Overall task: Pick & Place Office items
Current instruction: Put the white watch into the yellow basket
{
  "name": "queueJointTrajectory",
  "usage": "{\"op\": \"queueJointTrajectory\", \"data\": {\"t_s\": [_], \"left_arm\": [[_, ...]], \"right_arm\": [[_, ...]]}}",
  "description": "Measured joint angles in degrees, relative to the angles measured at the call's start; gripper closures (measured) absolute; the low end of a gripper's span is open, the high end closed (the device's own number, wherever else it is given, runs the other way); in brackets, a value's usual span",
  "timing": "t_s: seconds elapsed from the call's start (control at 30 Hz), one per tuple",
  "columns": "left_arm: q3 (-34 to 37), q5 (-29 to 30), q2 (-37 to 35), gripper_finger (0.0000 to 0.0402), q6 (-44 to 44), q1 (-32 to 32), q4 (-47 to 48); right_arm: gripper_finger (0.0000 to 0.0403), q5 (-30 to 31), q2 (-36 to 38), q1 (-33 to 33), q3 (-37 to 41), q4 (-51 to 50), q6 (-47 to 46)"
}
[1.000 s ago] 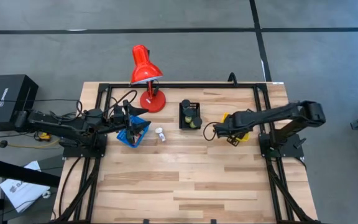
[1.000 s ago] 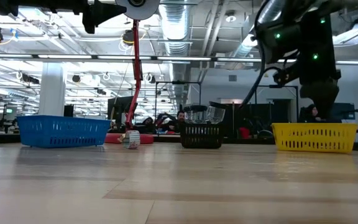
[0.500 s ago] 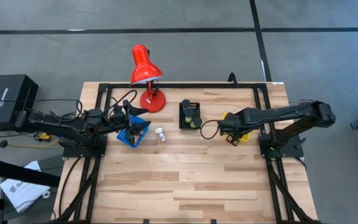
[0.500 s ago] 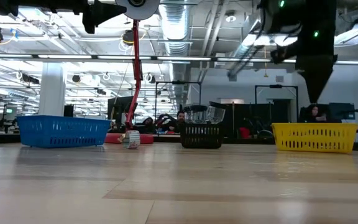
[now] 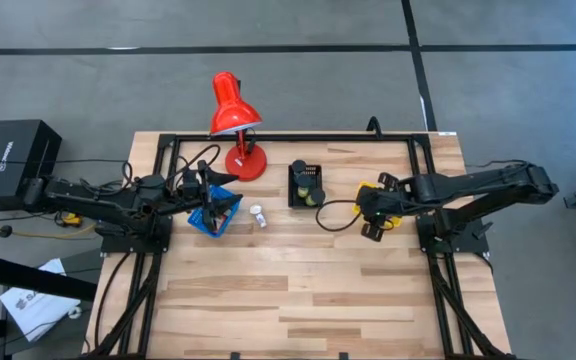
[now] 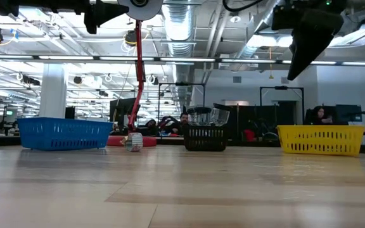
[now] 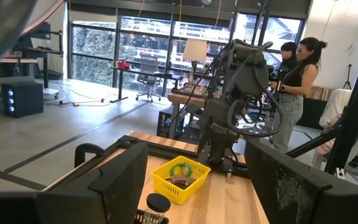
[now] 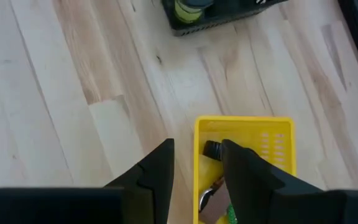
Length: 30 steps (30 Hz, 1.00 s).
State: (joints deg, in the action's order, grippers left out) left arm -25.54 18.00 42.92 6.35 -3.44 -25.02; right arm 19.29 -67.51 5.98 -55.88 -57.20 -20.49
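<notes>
A white tube (image 5: 257,215) lies on the wood between the blue bin (image 5: 215,212) and the black bin (image 5: 306,185); the low view shows this tube (image 6: 134,142) resting on the table. My left gripper (image 5: 209,192) hovers open over the blue bin, which holds small dark and red items. My right gripper (image 5: 372,207) hangs open above the yellow bin (image 8: 244,152). A black round piece (image 8: 212,149) and something green (image 8: 231,215) lie in that bin. The black bin holds jars with black lids.
A red desk lamp (image 5: 234,115) stands on its base at the far edge, behind the blue bin. The three bins sit in a row across the table's far half. The bare wood of the near half (image 5: 298,290) is free room. A person (image 7: 297,81) stands beyond the table.
My right gripper has risen and tipped above the yellow bin, and it has shifted a little toward the table's middle as its elbow swung outward. The left arm and the items have stayed still.
</notes>
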Motion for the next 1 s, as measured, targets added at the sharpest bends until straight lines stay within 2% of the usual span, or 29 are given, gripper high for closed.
{"op": "queueJointTrajectory", "data": {"t_s": [0.13,0.3,0.5,0.63,0.77,0.87,0.93,1.0], "left_arm": [[0.0,0.0,0.0,0.0137,0.0,0.0,0.0],[0.0,0.0,0.5,0.0137,0.0,0.0,-0.1],[0.0,0.0,4.4,0.0137,0.0,0.0,-0.1],[-0.1,0.0,10.2,0.0137,0.1,0.0,0.0],[-0.2,-0.1,17.2,0.0137,4.9,-0.2,0.0],[-1.0,-0.1,22.2,0.0138,6.5,-0.4,0.1],[-2.8,0.0,25.3,0.0143,5.4,-1.1,1.9],[-7.5,-0.9,28.3,0.0152,3.0,-1.6,6.3]], "right_arm": [[0.0280,-0.2,0.0,0.0,0.0,-0.1,0.0],[0.0280,-8.0,0.4,0.0,0.1,0.0,4.7],[0.0280,-10.4,7.9,-0.9,5.8,6.5,8.9],[0.0280,-10.4,15.2,-1.6,13.5,15.5,8.6],[0.0280,-10.4,20.6,-2.4,22.0,32.4,9.0],[0.0280,-10.3,22.2,-2.5,26.9,44.5,14.0],[0.0280,-10.4,22.3,-2.4,28.6,48.8,17.7],[0.0280,-10.4,22.1,-2.4,29.1,50.1,19.2]]}}
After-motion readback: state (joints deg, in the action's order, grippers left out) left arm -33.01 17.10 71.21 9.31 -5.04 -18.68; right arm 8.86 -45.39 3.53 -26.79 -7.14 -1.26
